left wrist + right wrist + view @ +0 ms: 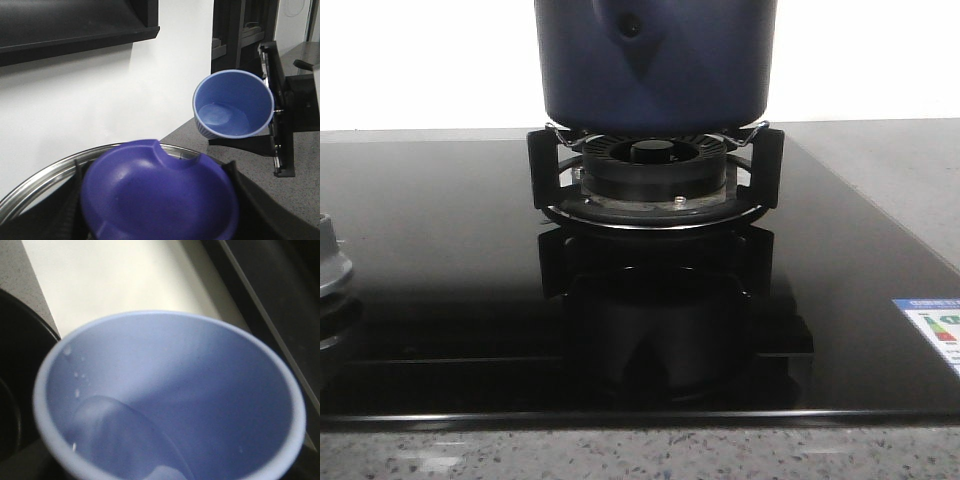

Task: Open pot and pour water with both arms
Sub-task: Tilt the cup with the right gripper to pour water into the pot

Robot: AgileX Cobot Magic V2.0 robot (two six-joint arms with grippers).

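Note:
The dark navy pot (pixel 655 60) stands on the burner in the front view; its top is cut off by the frame. In the left wrist view my left gripper (pixel 155 200) is shut on the blue-violet lid knob (pixel 160 195), with dark fingers (pixel 236 180) on both sides. The lid's steel rim (pixel 35 192) curves round it. Further off, my right gripper (pixel 272 107) holds a tilted light-blue cup (pixel 232 105) with a little water at its bottom. The right wrist view is filled by the cup's inside (pixel 175 400), which hides the fingers.
A black burner grate (pixel 655 180) sits on the glossy black hob (pixel 440 300). Part of a second burner (pixel 330 275) shows at the left edge, a label sticker (pixel 935 325) at the right. Grey stone counter (pixel 900 170) surrounds the hob. A dark hood (pixel 75 25) hangs overhead.

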